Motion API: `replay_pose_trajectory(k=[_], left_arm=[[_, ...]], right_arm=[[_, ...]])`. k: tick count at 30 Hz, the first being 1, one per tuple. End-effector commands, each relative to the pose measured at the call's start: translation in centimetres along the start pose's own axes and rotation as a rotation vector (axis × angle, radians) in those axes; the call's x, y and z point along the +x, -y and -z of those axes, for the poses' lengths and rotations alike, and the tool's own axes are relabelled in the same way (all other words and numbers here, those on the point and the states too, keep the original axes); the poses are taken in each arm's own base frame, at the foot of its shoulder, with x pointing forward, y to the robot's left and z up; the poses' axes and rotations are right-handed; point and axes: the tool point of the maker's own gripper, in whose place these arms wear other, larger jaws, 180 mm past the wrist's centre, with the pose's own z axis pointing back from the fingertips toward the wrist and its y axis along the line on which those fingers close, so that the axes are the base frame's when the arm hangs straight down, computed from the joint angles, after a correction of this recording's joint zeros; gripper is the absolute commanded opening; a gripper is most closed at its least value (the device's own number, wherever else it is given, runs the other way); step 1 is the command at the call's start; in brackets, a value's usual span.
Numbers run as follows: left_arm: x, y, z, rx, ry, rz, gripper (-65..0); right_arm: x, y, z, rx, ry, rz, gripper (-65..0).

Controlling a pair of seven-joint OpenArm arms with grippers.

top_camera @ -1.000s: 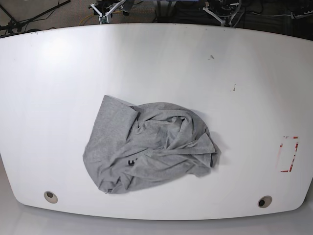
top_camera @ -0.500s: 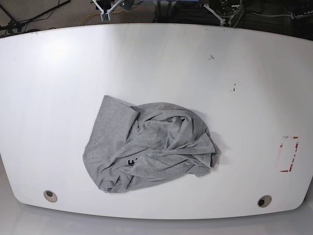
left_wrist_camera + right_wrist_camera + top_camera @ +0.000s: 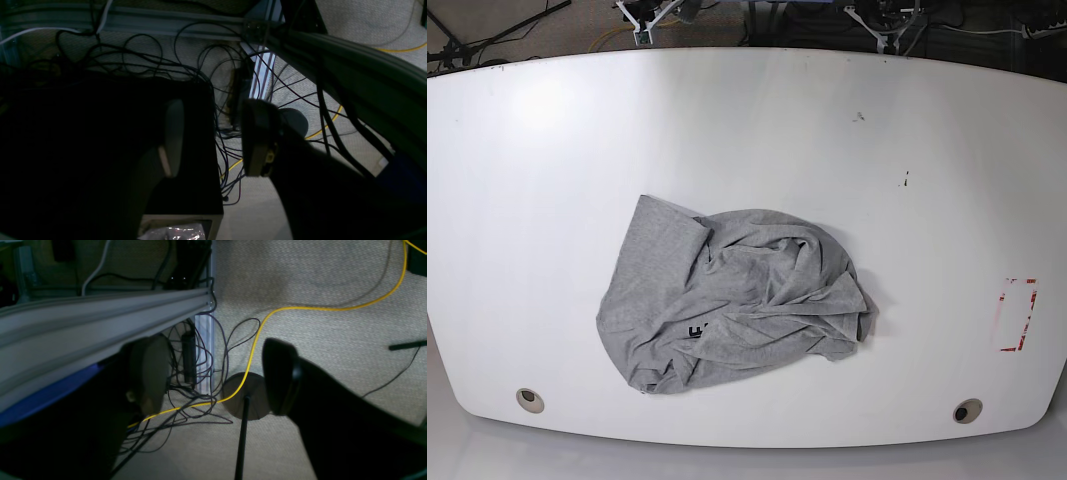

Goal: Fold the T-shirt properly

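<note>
Both grippers hang beyond the table's (image 3: 547,150) far edge over carpet and cables, the left gripper (image 3: 213,136) and right gripper (image 3: 213,376) gaping, empty. Crumpled T-shirt (image 3: 737,305) lies mid-table, slightly toward the right arm's side, well apart from both.

White table (image 3: 747,120), glare patch far left, red marking (image 3: 1017,314) near right edge. Beige carpet floor (image 3: 317,280) below, dim. Yellow cable (image 3: 257,336) crosses it; black cables (image 3: 186,70) tangle by a grey rail (image 3: 100,311).
</note>
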Motion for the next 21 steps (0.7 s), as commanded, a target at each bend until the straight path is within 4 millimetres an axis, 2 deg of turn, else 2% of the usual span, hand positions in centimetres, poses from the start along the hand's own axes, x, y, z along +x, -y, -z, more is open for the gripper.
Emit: replay_pose_trajectory(k=[1, 5, 7, 12, 16, 21], left_arm=[[0.0, -0.3, -0.1, 0.002, 0.007, 0.004, -39.6], [-0.3, -0.4, -0.3, 0.001, 0.030, 0.003, -39.6], [-0.2, -0.3, -0.6, -0.003, 0.070, 0.009, -39.6], [-1.2, -0.2, -1.4, -0.009, 0.103, 0.014, -39.6], [-1.4, 0.0, -2.7, -0.020, 0.154, 0.033, -39.6], [-1.7, 0.6, -5.3, -0.038, 0.229, 0.065, -39.6]], right_arm=[[0.1, 0.4, -0.3, -0.002, 0.018, -0.001, -22.7], [-0.3, 0.5, -0.8, -0.006, 0.041, 0.003, -23.1], [0.2, 0.5, -1.1, -0.008, 0.078, -0.009, -23.1], [0.1, 0.6, -2.1, -0.012, 0.108, -0.034, -23.1], [-0.1, 0.6, -3.3, -0.015, 0.133, -0.061, -22.8], [-0.5, 0.4, -4.8, -0.017, 0.143, -0.097, -23.1]])
